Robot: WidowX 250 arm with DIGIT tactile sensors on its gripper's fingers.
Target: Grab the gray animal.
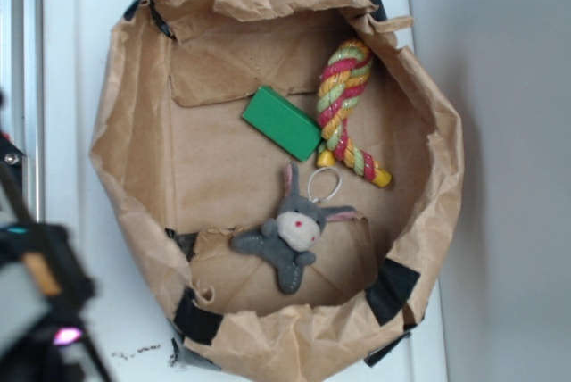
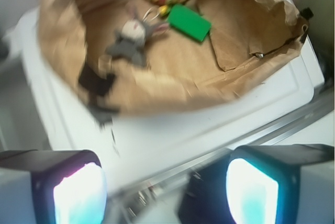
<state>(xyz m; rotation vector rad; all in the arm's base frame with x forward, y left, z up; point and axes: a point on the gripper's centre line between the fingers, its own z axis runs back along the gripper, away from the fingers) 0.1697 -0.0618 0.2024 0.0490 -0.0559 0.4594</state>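
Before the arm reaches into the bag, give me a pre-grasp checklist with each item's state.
1. Gray animal in view, lying on the bag floor: ok.
2. Nothing lying on the animal: ok.
3. Clear of block and rope toy: ok; the rope's yellow tip ends near its cord loop.
4. Gripper open, empty: ok.
5. Gripper over the animal: not ok; it is outside the bag.
6. Bag wall clearance on the way in: cannot tell.
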